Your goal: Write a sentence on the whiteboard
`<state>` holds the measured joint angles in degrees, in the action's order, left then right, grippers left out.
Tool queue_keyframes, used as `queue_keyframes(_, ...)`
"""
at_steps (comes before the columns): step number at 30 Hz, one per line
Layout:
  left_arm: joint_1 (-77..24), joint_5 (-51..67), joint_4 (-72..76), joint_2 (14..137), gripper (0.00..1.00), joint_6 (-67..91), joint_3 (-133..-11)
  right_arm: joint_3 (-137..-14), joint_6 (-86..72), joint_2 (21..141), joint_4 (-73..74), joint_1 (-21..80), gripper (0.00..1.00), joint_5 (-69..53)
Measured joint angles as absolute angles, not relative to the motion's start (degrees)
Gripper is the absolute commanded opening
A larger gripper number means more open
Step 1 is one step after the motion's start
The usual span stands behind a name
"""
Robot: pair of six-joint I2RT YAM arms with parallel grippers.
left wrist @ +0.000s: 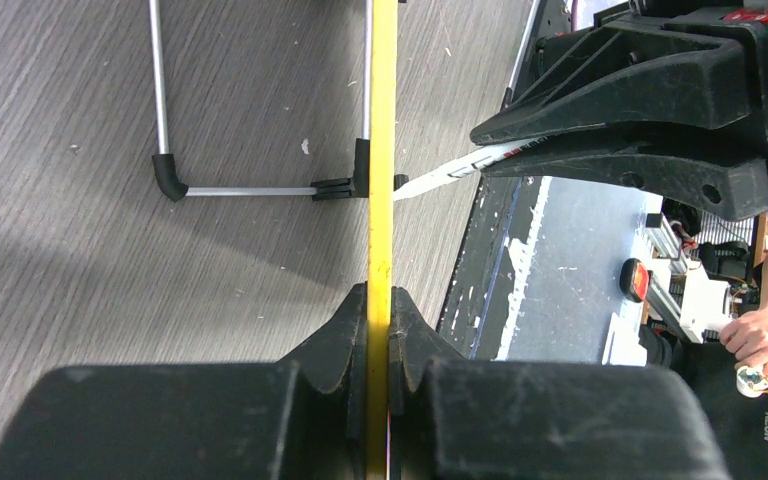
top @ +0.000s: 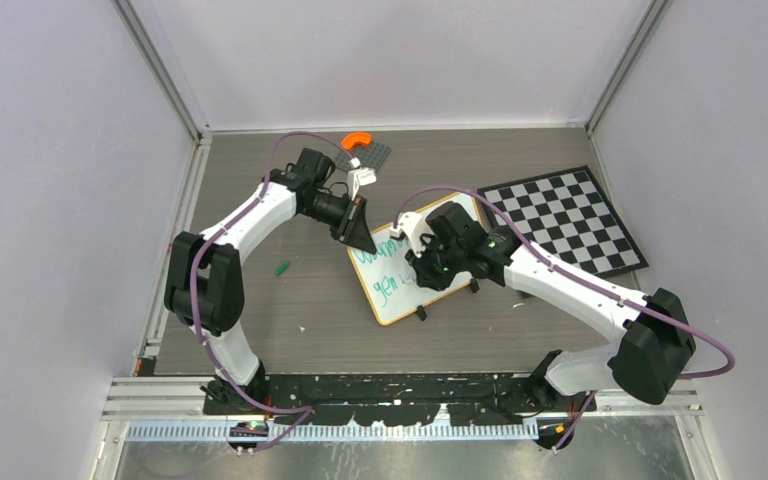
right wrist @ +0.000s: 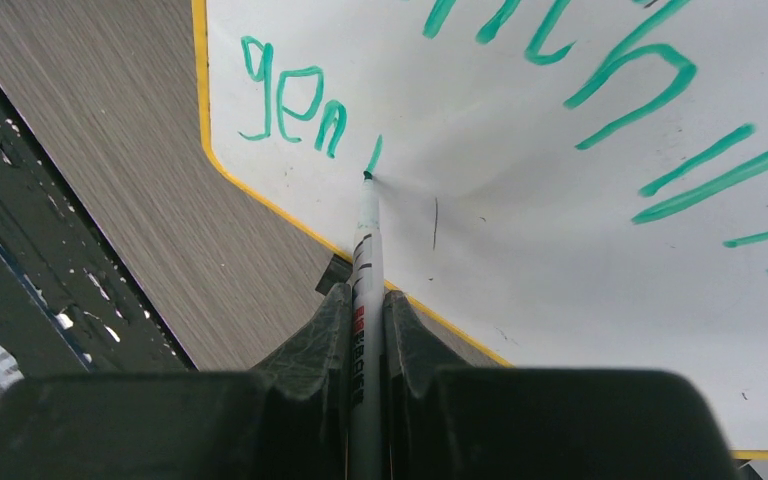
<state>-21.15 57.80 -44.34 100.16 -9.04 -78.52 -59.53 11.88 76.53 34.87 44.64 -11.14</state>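
Overhead view, wrist close-ups on whiteboard [top: 410, 300]

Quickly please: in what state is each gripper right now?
Left gripper: closed on the edge of the whiteboard.
Right gripper: closed on the marker, tip touching the whiteboard.

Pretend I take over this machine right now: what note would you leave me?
Left fingers: shut on the yellow rim of the whiteboard, holding it.
Right fingers: shut on the marker, whose tip touches the board.
Done: the top line of green writing is down. The second line reads "gen", with one more stroke begun at the tip.
Left: finish the second line, then lift the marker off.
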Motion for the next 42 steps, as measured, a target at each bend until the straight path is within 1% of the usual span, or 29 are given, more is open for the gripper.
queue_keyframes(9, -21.1, 57.8, -44.4, 100.2, 0.0, -9.0, -78.5, -59.6, 12.9, 76.5, 36.1, 44.7, 0.0, -11.0)
queue_keyframes(22, -21.1, 57.8, -44.4, 100.1, 0.0, -9.0, -78.5, -65.1, 12.0, 78.1, 34.1, 44.7, 0.0, -10.5)
queue_keyframes(31, -21.1, 57.7, -44.4, 100.1, 0.0, -9.2, -78.5, -64.6, 11.8, 78.7, 34.3, 44.9, 0.0, -10.0)
queue_keyframes(42, -21.1, 57.7, -44.3, 100.1, 0.0, -9.2, -78.5, -59.7, 11.7, 77.6, 35.4, 45.1, 0.0, -10.6)
